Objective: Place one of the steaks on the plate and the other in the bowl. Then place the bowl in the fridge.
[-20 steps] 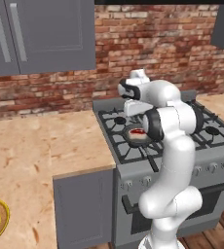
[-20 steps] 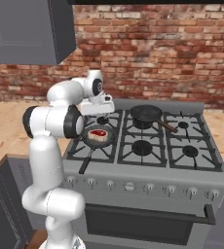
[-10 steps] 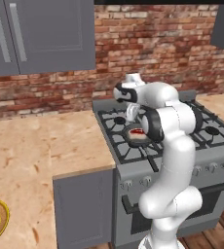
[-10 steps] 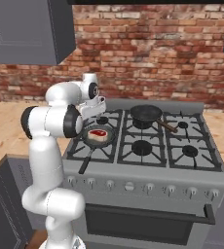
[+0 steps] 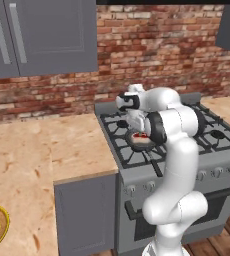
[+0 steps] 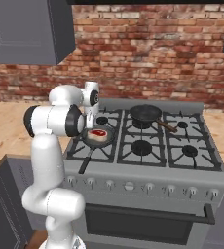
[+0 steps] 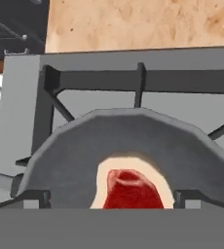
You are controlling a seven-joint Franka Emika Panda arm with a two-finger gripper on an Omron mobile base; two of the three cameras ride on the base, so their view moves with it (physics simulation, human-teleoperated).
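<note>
Steak, the bright red one with the white fat rim (image 7: 132, 188), lies flat in a dark frying pan (image 6: 98, 137) on the stove's front-left burner, right under the gripper (image 7: 109, 199). In the hand view the meat sits at six o'clock, between the two dark finger tips, which stand spread wide with nothing between them; the claw is released and, as far as I can tell, not yet touching the meat.

Over the last second the hand has dropped closer to the pan, going by the two base views, while the pan and steak have stayed put. I take that as the approach for the first pick: the jaws need to come down around the slab before closing.

Further back, at about one o'clock from the pan, a second frying pan (image 6: 145, 113) rests on a rear burner of the stove (image 6: 182, 168). Off to the far left, at the lower edge of the left base view, the rim of a round yellowish dish (image 5: 1, 227) shows on the wooden counter (image 5: 32, 160). Nothing has been moved onto it, so the task looks barely begun.
</note>
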